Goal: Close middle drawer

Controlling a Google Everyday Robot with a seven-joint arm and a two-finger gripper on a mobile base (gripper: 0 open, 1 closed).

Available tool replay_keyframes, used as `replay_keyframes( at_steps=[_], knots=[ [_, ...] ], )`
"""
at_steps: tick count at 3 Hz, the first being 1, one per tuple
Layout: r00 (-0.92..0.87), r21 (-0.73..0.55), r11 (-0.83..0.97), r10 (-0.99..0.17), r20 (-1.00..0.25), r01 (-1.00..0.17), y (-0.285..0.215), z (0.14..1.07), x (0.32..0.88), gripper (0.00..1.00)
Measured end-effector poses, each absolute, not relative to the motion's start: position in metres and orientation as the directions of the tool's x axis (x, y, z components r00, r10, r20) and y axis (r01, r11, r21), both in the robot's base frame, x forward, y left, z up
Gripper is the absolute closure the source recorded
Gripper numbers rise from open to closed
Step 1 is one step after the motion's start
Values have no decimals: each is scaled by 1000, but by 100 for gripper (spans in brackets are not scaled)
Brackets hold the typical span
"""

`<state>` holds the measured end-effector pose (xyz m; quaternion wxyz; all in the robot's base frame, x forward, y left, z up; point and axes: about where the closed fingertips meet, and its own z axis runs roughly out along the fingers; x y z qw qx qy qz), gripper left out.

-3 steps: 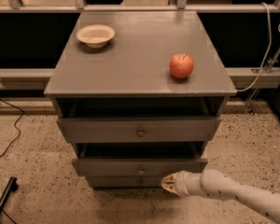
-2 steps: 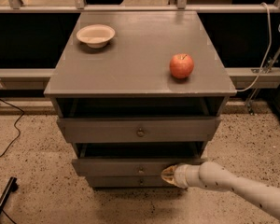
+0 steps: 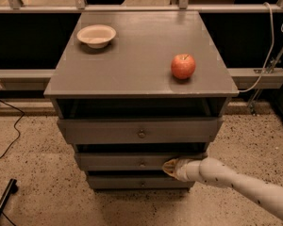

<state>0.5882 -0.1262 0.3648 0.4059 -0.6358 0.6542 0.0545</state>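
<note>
The middle drawer is a low grey front with a small dark knob, in the grey cabinet below the taller top drawer. It stands a little way out, with a dark gap above it. My gripper comes in from the lower right on a white arm. Its tip rests against the right part of the middle drawer's front, right of the knob.
A red apple and a pale bowl sit on the cabinet top. The top drawer stands further out. The bottom drawer is narrowest. Cables lie on the speckled floor at left; a rail runs behind.
My gripper has moved forward and slightly up, pushing the middle drawer, and the drawer front now sits further in than before.
</note>
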Motion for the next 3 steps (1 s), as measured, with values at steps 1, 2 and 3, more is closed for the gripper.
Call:
replay_keyframes(
  at_steps=[1, 2, 3],
  knots=[
    [135, -449, 209, -772, -621, -869, -127, 366, 590, 100],
    [125, -426, 224, -750, -650, -876, -131, 358, 573, 100],
    [114, -406, 238, -729, -675, -882, -144, 358, 540, 100]
  ],
)
